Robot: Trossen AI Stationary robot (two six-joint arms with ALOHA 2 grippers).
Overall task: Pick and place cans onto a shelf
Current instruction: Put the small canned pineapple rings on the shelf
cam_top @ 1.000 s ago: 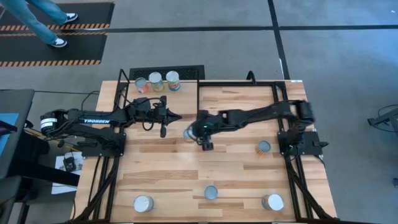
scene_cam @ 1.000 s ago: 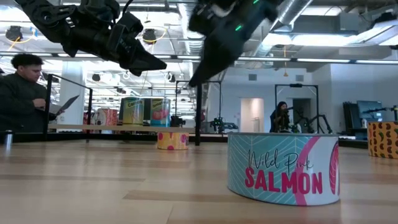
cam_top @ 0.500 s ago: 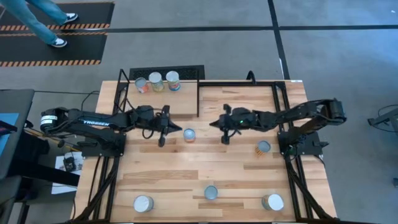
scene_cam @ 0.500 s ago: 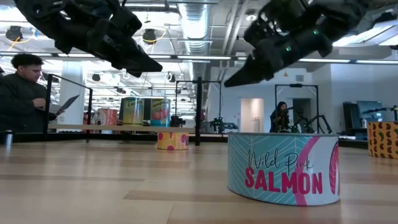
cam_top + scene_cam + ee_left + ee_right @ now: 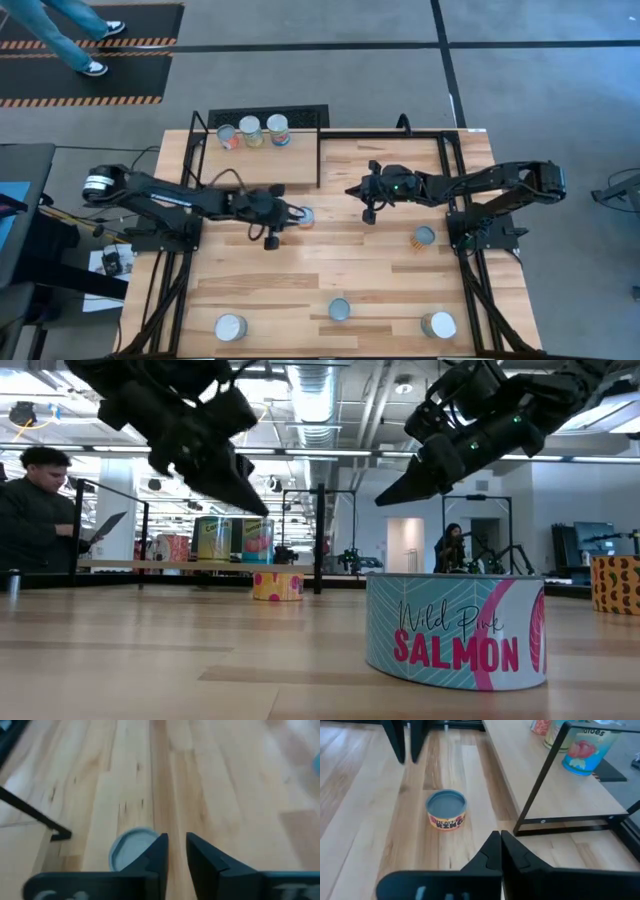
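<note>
Pick step: left gripper (image 5: pixel 291 214) w/ jaws slightly parted, empty, hovers at the can (image 5: pixel 304 216), center counter (image 5: pixel 380 270). Right gripper (image 5: pixel 352 190), jaws clenched, empty, waits at its 2 o'clock. Next: widen jaws, straddle can, carry to shelf (image 5: pixel 260 160) at 11 o'clock.

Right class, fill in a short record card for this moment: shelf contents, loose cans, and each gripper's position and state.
Shelf: three cans at its far edge
Centre can: on the table, orange label, not held
Other cans: four on the table, nearer the front and right
Left gripper: beside the centre can, slightly open, empty
Right gripper: above the table right of the shelf, shut, empty
</note>
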